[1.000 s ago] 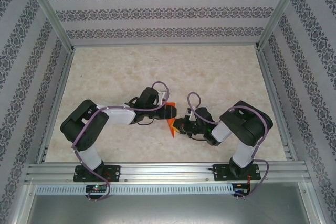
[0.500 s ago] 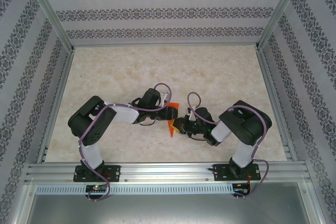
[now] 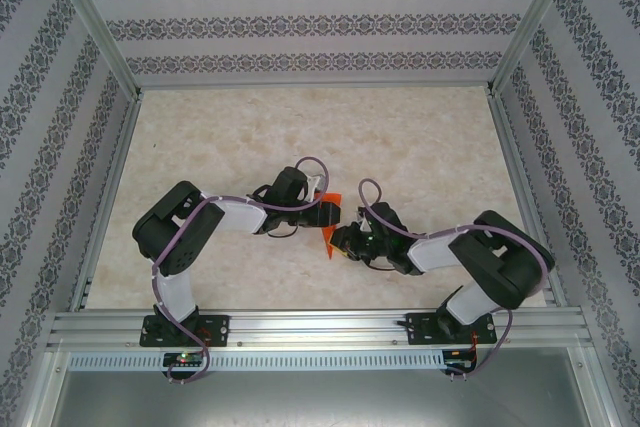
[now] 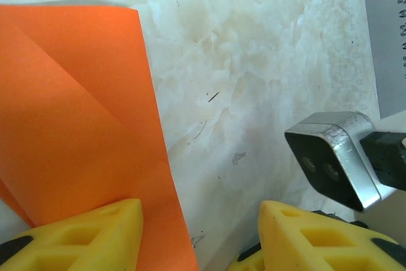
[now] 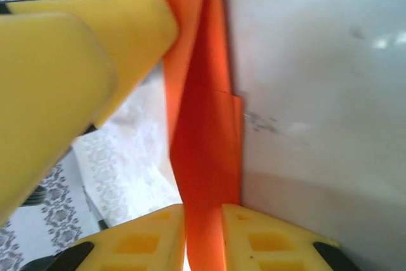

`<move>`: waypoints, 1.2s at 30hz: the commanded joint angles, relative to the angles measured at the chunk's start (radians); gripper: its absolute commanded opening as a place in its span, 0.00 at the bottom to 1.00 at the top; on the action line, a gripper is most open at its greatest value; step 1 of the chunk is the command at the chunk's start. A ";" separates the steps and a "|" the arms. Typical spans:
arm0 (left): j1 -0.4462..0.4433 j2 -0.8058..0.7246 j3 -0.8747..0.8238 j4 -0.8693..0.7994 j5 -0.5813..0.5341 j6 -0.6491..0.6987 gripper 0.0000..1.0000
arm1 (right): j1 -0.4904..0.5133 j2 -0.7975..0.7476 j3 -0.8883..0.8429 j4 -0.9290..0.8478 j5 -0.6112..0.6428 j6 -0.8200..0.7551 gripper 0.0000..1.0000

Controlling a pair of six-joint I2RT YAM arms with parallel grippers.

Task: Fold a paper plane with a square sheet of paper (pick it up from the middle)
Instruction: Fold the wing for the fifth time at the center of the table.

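Note:
The folded orange paper (image 3: pixel 328 238) stands on edge at the middle of the table, creased and narrowing to a point. My right gripper (image 3: pixel 341 242) is closing on it; in the right wrist view the two yellow fingers stand on either side of the folded layers (image 5: pixel 204 157) at the gripper (image 5: pixel 203 236). My left gripper (image 3: pixel 326 213) sits just behind the paper and is open. In the left wrist view its fingers are wide apart (image 4: pixel 200 239), with the left fingertip (image 4: pixel 76 236) lying against a flat orange panel (image 4: pixel 76 112) that shows a diagonal crease.
The marble-patterned table (image 3: pixel 400 137) is boxed in by aluminium rails and patterned walls. The left gripper's yellow fingers (image 5: pixel 70 61) crowd the paper at the upper left of the right wrist view. The right wrist's silver camera block (image 4: pixel 336 163) sits close beside the left gripper.
The left arm moved slightly to the right. The right arm's elbow has swung out to the right and lower while its gripper stayed at the paper.

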 commanded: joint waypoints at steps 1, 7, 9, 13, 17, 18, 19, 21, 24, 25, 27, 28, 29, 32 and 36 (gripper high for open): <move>-0.012 0.025 0.015 -0.030 0.011 0.029 0.53 | 0.000 -0.044 0.005 -0.181 0.082 -0.060 0.20; -0.012 0.025 0.027 -0.051 0.017 0.040 0.53 | 0.000 -0.005 0.063 -0.206 0.063 -0.066 0.14; -0.012 0.025 0.028 -0.057 0.017 0.042 0.53 | 0.000 0.012 0.066 -0.202 0.061 -0.061 0.13; -0.012 0.028 0.027 -0.060 0.015 0.041 0.53 | -0.001 -0.046 0.036 -0.179 0.089 -0.044 0.13; -0.012 0.033 0.034 -0.062 0.020 0.033 0.53 | 0.000 -0.164 0.042 -0.221 0.105 -0.076 0.06; -0.012 0.034 0.034 -0.061 0.021 0.030 0.53 | 0.002 -0.186 0.048 -0.225 0.098 -0.086 0.05; -0.013 0.036 0.037 -0.066 0.021 0.028 0.53 | 0.006 -0.203 0.053 -0.223 0.094 -0.089 0.03; -0.012 0.041 0.042 -0.078 0.020 0.027 0.53 | 0.022 -0.219 0.060 -0.211 0.094 -0.095 0.01; -0.012 0.042 0.042 -0.077 0.020 0.019 0.52 | 0.049 -0.213 0.072 -0.181 0.082 -0.094 0.01; -0.012 0.041 0.043 -0.078 0.019 0.018 0.52 | 0.060 -0.207 0.086 -0.183 0.082 -0.096 0.01; -0.012 0.043 0.044 -0.075 0.019 0.011 0.52 | 0.086 -0.192 0.110 -0.193 0.096 -0.102 0.00; -0.012 0.044 0.045 -0.074 0.022 0.010 0.52 | 0.102 -0.183 0.118 -0.190 0.112 -0.103 0.00; -0.012 0.046 0.046 -0.075 0.025 0.010 0.52 | 0.112 -0.171 0.126 -0.190 0.120 -0.102 0.00; -0.012 0.044 0.048 -0.082 0.022 0.012 0.53 | 0.122 -0.130 0.143 -0.187 0.131 -0.100 0.01; -0.012 0.043 0.047 -0.083 0.023 0.011 0.52 | 0.132 -0.063 0.144 -0.136 0.139 -0.075 0.01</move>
